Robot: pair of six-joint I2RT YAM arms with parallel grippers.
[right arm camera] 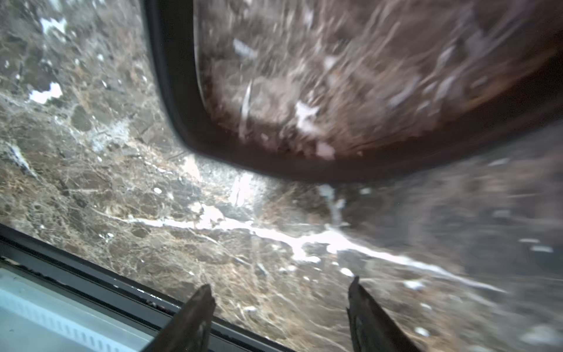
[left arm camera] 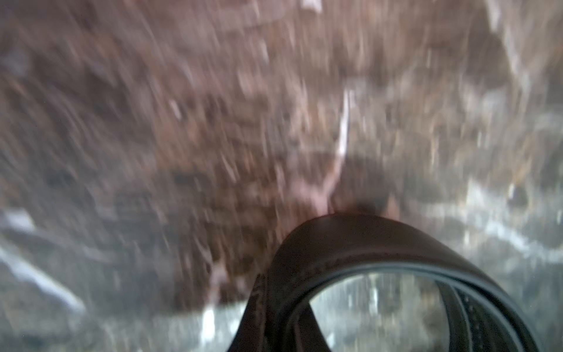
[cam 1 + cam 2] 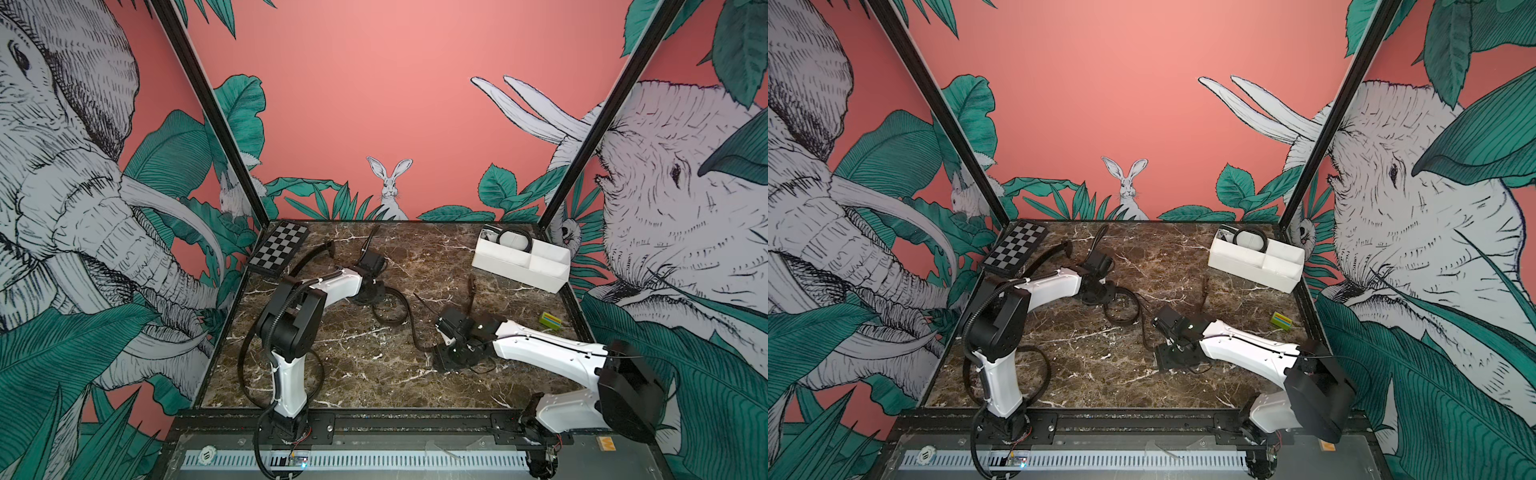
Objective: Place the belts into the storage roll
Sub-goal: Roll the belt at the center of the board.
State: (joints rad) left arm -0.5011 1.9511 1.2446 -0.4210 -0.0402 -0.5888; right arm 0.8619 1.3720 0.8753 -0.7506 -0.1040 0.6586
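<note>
The belt point(image 2: 365, 243) loops near the centre of the table point(image 3: 374, 374) by the left gripper point(image 3: 371, 293), whose grip I cannot tell, jaws hidden, while the right gripper point(image 1: 280, 285) at four o'clock stands spread and empty, presumably making the carry to the storage roll point(image 3: 511, 272), two o'clock, itself next

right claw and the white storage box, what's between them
A dark belt end sticks up off the marble table between the right claw and the white storage box, visible in both top views.
</note>
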